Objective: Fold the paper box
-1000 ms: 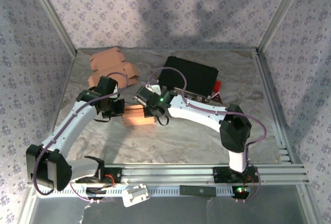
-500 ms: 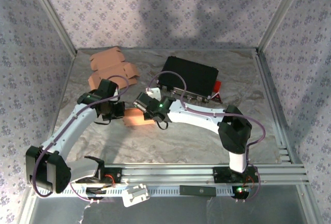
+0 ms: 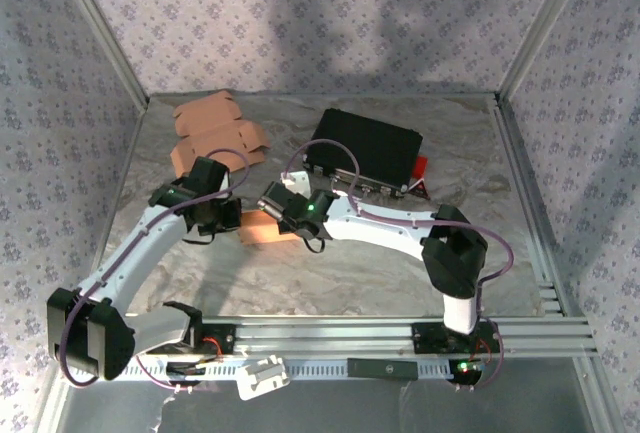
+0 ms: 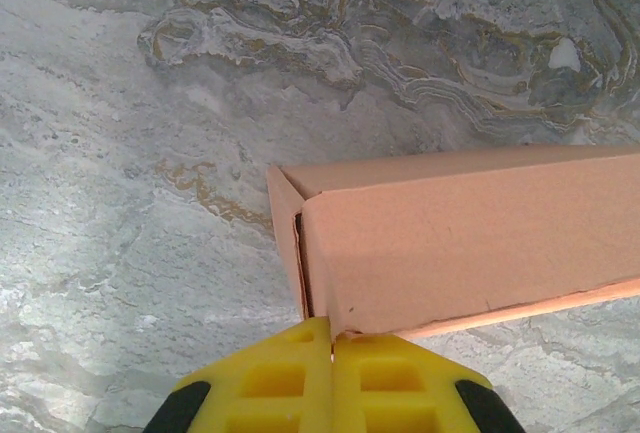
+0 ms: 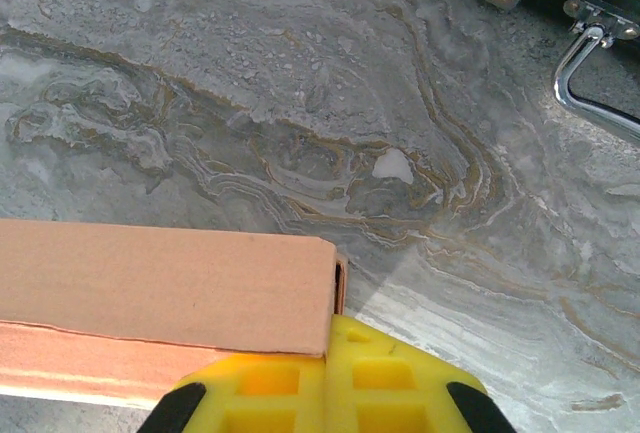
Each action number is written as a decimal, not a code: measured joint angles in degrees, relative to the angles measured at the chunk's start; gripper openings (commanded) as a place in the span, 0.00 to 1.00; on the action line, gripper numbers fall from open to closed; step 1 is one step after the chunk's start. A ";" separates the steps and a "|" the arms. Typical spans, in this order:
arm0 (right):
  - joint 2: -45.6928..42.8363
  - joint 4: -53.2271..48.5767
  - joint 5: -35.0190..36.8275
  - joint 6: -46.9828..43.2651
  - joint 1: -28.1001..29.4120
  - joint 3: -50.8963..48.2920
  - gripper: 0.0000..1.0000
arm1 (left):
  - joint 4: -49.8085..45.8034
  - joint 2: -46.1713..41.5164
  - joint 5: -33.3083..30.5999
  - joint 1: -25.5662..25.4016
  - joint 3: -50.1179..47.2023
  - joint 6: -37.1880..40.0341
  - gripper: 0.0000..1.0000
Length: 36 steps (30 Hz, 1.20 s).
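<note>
Pressing the paper box (image 3: 266,229) shut at both ends

Left end effector (image 4: 331,331) and right end effector (image 5: 334,329) are each closed tight, tips butted against opposite box ends, left of the tabletop's (image 3: 340,268) centre. The next move likely calls for gentle inward pushes to seat the end flaps.

Pale floral-papered walls (image 3: 300,13) with soft shadows, grey marbled tabletop (image 3: 340,273), silver frame posts (image 3: 100,23), slotted rail (image 3: 400,333) at near edge

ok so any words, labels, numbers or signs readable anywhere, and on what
None can be read. The paper box faces are plain, the black case shows no legible marking, and the dark strip on the front rail is too small to tell.
</note>
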 measured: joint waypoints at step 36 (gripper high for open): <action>-19.39 42.80 -30.32 35.82 -13.66 -30.86 0.80 | 4.79 -1.07 -4.87 -7.50 -2.34 -9.31 0.00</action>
